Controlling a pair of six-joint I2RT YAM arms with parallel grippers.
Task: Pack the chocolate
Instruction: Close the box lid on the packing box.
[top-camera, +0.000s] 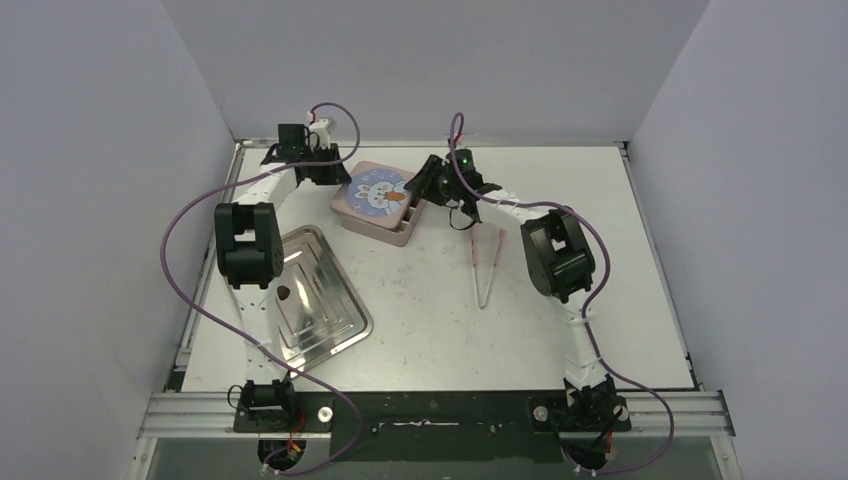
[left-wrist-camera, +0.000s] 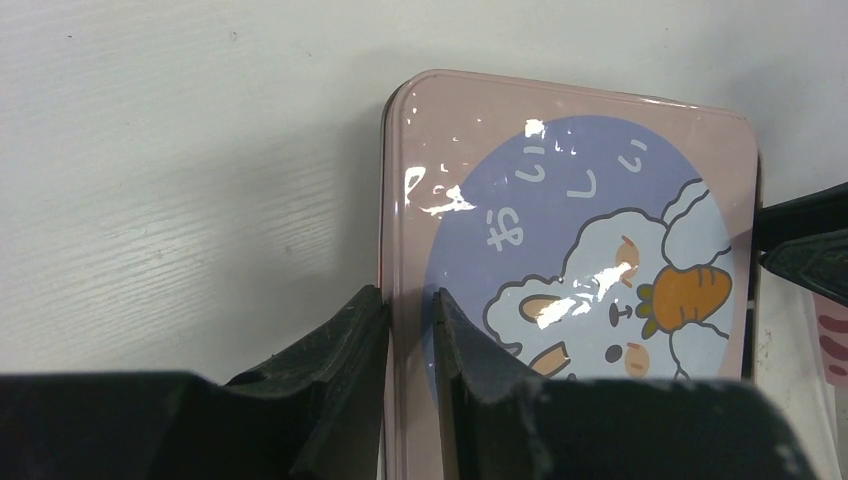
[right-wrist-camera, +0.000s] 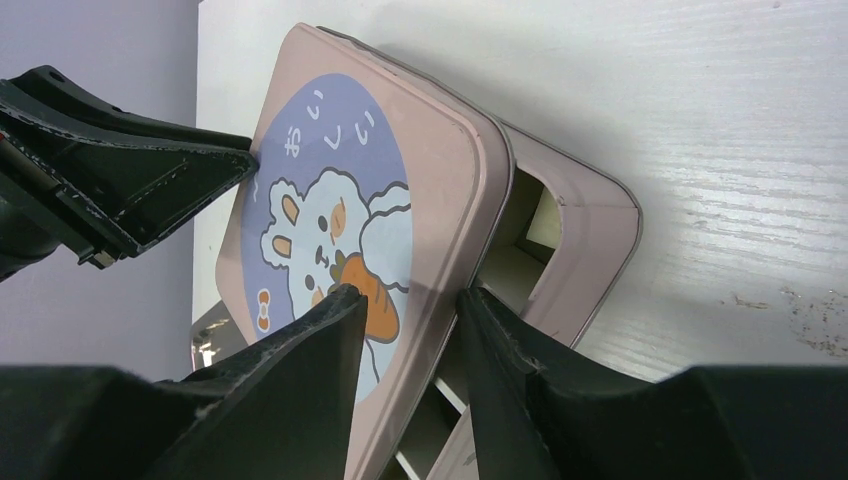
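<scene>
One dark chocolate (top-camera: 284, 293) sits on the silver tray (top-camera: 345, 335), toward the near left corner of the white table (top-camera: 450, 340). It looks tiny and light, likely to skid on metal and to mark under pressure, so I'd nip it gently across its sides. Tweezers (top-camera: 487, 265) lie mid-table. Toward the far edge, the left gripper (left-wrist-camera: 410, 300) pinches the rabbit lid's (left-wrist-camera: 580, 200) left rim and the right gripper (right-wrist-camera: 410, 295) its right rim, with the lid askew over the tin (right-wrist-camera: 600, 250). Plain grey walls stand around.
</scene>
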